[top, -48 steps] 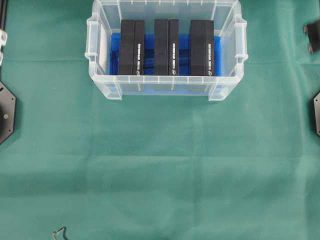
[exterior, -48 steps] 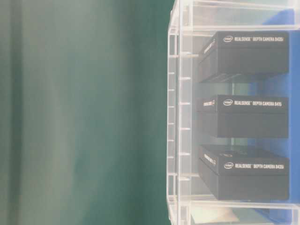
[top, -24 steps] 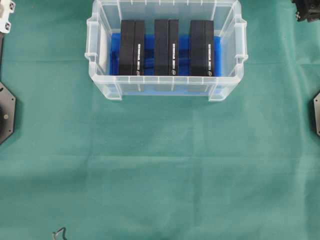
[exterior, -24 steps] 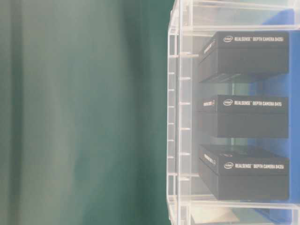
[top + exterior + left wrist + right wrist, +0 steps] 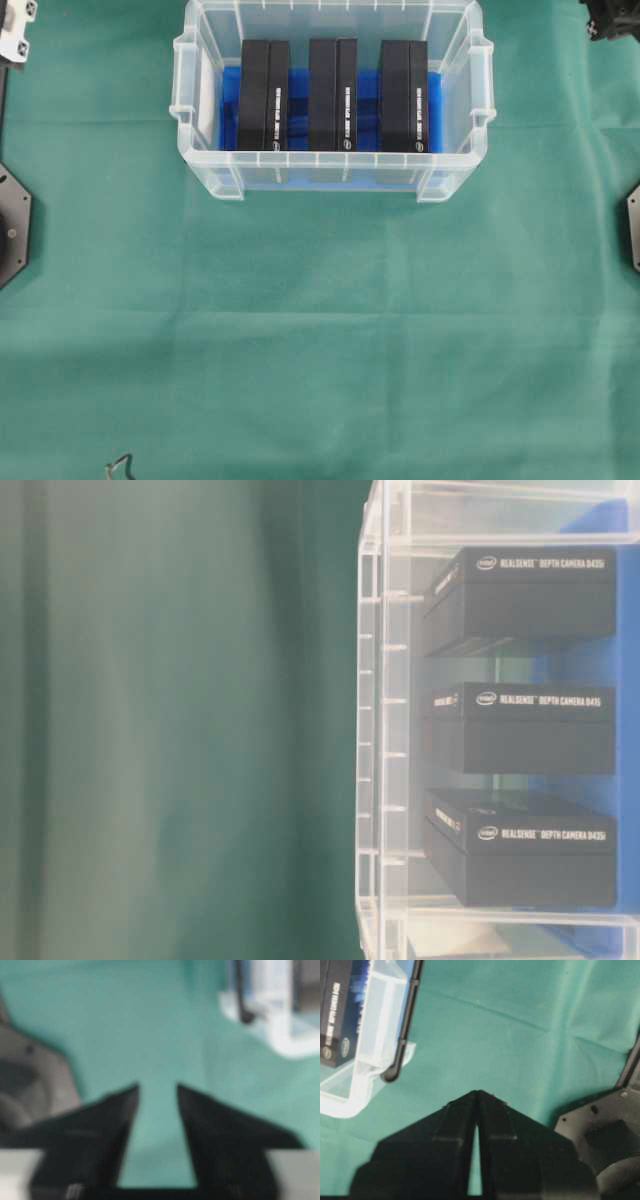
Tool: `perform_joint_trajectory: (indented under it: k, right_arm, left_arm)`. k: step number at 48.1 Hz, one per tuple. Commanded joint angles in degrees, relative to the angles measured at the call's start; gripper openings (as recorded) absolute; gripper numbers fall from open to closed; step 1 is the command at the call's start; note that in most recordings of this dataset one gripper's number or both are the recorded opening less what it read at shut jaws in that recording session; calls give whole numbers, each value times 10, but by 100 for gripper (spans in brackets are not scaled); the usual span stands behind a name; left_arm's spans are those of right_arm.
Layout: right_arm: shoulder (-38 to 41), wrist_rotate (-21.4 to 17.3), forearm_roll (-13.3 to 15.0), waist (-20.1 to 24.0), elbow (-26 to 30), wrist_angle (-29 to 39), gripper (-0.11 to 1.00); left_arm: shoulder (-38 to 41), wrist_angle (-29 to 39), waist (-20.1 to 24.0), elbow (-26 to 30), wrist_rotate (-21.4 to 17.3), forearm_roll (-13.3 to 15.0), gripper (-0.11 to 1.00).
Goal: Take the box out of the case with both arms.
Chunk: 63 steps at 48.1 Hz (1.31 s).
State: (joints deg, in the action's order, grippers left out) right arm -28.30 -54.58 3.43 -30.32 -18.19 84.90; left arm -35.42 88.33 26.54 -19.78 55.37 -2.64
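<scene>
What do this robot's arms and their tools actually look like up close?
Each tool is matte black with two flat, wedge-shaped fingers tapering to points: the left tool and the right tool. From overhead, the left arm bears white parts with dark holes; the right arm is all black.

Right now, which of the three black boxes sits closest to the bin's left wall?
The leftmost box in the overhead view; the other two stand further right in the case.

Clear case (image 5: 331, 172) with blue liner (image 5: 297, 100) holds three black boxes (image 5: 332, 95) with white lettering; green cloth (image 5: 320, 330).
</scene>
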Motion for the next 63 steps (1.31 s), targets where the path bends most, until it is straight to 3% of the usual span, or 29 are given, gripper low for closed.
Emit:
perform_joint_trajectory:
  k: [1,6,9,12,15,45,63]
  right_arm:
    - [-4,-3,4,0,2,-4,23]
    - [-4,-25,20,0,-9,-2,54]
    - [-4,-39,27,1,-12,-1,72]
    - [-4,-50,33,2,-14,2,88]
    - [-4,-56,33,2,-14,4,96]
    - [-6,-62,27,2,-13,4,97]
    - [14,-91,18,9,-2,-28,97]
  left_arm:
    - [2,-3,0,8,10,0,43]
    - [1,-3,-4,4,29,0,73]
    - [0,-3,-5,4,38,0,86]
    - [-1,-3,-5,3,40,0,89]
    - [-1,1,-5,2,40,0,88]
    - [-4,25,-11,0,47,1,88]
    - [52,21,-19,37,81,2,88]
